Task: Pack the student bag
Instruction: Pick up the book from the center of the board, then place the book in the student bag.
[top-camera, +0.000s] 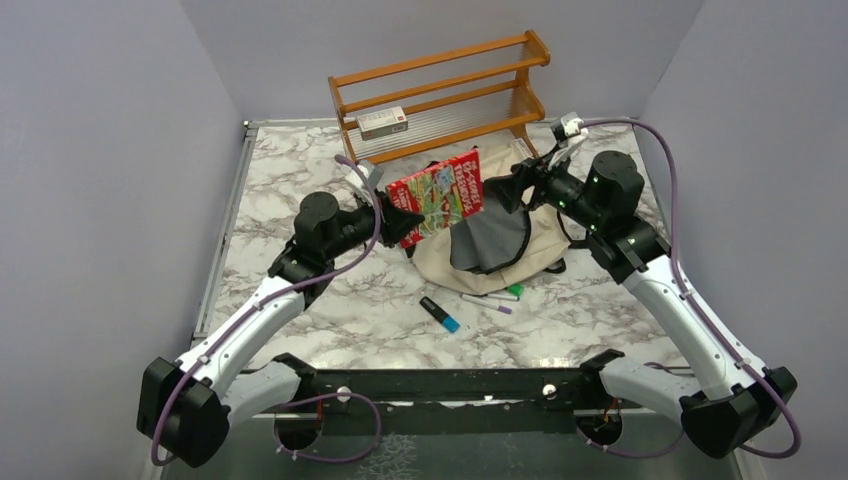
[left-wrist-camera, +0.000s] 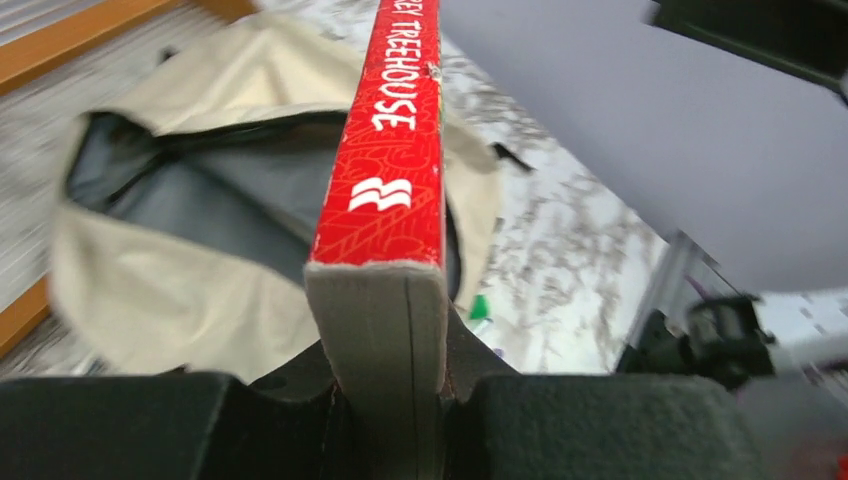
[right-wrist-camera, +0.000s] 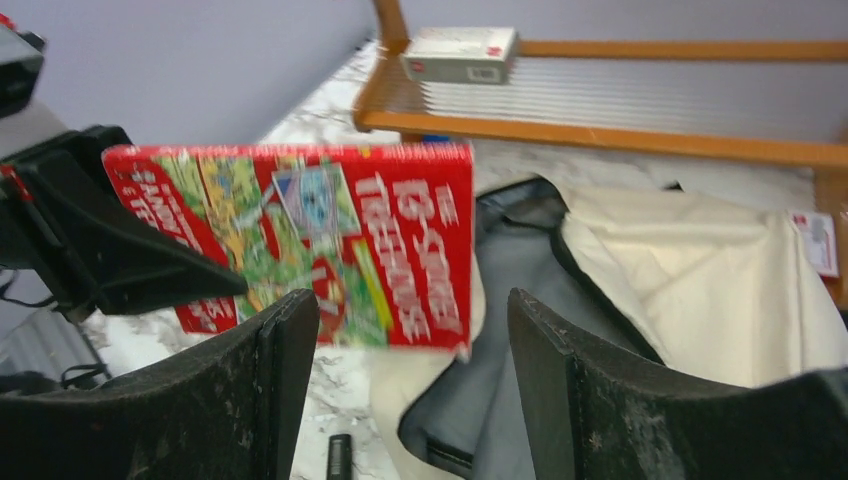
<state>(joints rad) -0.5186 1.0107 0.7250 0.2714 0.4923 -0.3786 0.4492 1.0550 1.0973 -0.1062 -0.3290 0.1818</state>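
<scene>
The student bag (top-camera: 535, 240) is a cream fabric backpack lying mid-table with its grey-lined mouth (top-camera: 490, 240) gaping; it shows too in the left wrist view (left-wrist-camera: 150, 290) and the right wrist view (right-wrist-camera: 700, 280). My left gripper (top-camera: 405, 222) is shut on a red paperback book (top-camera: 437, 196), held in the air over the bag's left edge. The left wrist view looks along the book's red spine (left-wrist-camera: 385, 190), its page edge clamped between my jaws. My right gripper (top-camera: 520, 185) stands open and empty, just right of the book (right-wrist-camera: 330, 240), above the bag.
A wooden rack (top-camera: 440, 90) at the back holds a small white box (top-camera: 382, 122). Several markers (top-camera: 440, 313) (top-camera: 487, 303) lie on the marble table (top-camera: 300, 180) in front of the bag. Grey walls close in on both sides.
</scene>
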